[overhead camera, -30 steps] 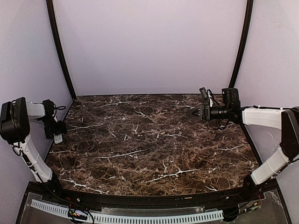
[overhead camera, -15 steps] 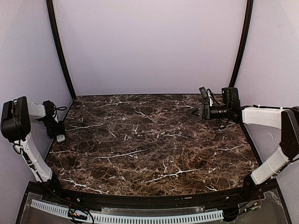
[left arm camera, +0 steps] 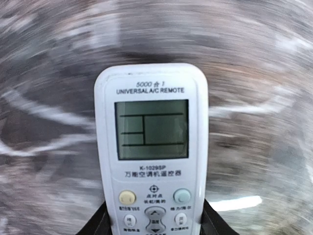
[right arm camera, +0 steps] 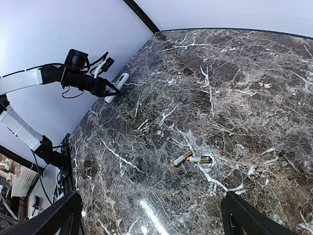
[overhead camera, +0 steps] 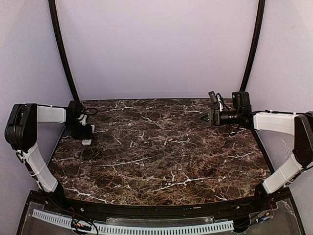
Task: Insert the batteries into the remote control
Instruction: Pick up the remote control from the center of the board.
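Note:
The white remote control [left arm camera: 151,147] is held at its button end by my left gripper [left arm camera: 154,230], screen side facing the wrist camera. From above, the left gripper [overhead camera: 86,134] is low over the table's far left, with the remote [overhead camera: 87,142] sticking out of it. The gripper and remote [right arm camera: 117,82] also show in the right wrist view. Two batteries [right arm camera: 181,159] [right arm camera: 200,159] lie touching on the marble. I cannot make them out from above. My right gripper [overhead camera: 200,117] is open and empty, raised at the far right, well away from the batteries.
The dark marble table [overhead camera: 161,156] is ringed by lilac walls. Black curved poles [overhead camera: 61,49] stand at the back corners. A black rail runs along the near edge [overhead camera: 146,210]. The flat white plastic piece is not in view.
My left arm has swung from the table's left edge to the right and farther back, carrying the remote. The right arm has not moved.

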`<action>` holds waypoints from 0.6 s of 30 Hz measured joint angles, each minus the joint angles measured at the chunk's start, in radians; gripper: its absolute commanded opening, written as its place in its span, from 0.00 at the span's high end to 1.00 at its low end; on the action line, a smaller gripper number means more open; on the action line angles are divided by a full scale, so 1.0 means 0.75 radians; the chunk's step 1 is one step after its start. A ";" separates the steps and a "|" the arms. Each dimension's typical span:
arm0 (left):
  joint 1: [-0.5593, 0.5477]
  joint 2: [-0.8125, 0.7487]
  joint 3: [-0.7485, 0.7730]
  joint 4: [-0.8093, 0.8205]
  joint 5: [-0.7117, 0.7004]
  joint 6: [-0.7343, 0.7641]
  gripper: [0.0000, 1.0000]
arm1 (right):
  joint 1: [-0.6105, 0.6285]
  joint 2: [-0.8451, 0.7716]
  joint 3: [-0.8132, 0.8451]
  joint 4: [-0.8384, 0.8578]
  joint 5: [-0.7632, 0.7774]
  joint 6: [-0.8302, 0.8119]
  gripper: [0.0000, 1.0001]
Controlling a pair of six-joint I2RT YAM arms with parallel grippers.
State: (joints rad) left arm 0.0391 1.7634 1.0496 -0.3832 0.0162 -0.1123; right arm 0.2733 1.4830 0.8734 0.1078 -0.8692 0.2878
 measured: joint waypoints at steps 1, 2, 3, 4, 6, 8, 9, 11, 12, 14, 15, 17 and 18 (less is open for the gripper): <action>-0.063 -0.023 -0.010 0.011 0.032 0.001 0.72 | 0.000 0.000 0.000 0.000 -0.002 0.003 0.01; -0.131 -0.053 -0.020 0.024 0.072 0.000 0.72 | 0.000 0.000 0.000 -0.001 -0.004 0.003 0.01; -0.195 -0.082 -0.025 0.038 0.100 0.000 0.72 | 0.000 0.000 0.000 -0.001 -0.006 0.003 0.01; -0.252 -0.110 -0.027 0.048 0.137 0.000 0.73 | 0.000 -0.001 0.000 -0.001 -0.009 0.003 0.01; -0.366 -0.160 -0.027 0.078 0.202 0.001 0.73 | 0.000 -0.002 0.000 -0.001 -0.012 0.004 0.01; -0.478 -0.208 -0.027 0.110 0.257 0.006 0.73 | 0.000 -0.005 -0.001 0.001 -0.016 0.008 0.01; -0.531 -0.228 -0.027 0.130 0.287 0.009 0.73 | 0.000 -0.008 -0.002 0.005 -0.022 0.013 0.01; -0.632 -0.262 -0.035 0.177 0.351 0.016 0.73 | 0.000 -0.018 -0.015 0.031 -0.043 0.031 0.02; -0.678 -0.279 -0.039 0.201 0.385 0.018 0.73 | 0.001 -0.026 -0.025 0.044 -0.054 0.041 0.02; -0.772 -0.304 -0.043 0.245 0.469 0.026 0.73 | 0.005 -0.043 -0.055 0.090 -0.088 0.060 0.02; -0.809 -0.308 -0.043 0.264 0.512 0.030 0.73 | 0.009 -0.051 -0.075 0.119 -0.114 0.068 0.02; -0.891 -0.309 -0.041 0.302 0.611 0.038 0.73 | 0.025 -0.069 -0.120 0.185 -0.166 0.087 0.02; -0.923 -0.308 -0.040 0.311 0.645 0.040 0.73 | 0.037 -0.076 -0.140 0.220 -0.194 0.094 0.02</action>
State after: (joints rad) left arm -0.6533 1.5322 1.0199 -0.1497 0.5003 -0.0822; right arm 0.3012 1.4258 0.7685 0.2726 -1.0145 0.3580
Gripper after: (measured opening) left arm 0.510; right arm 0.978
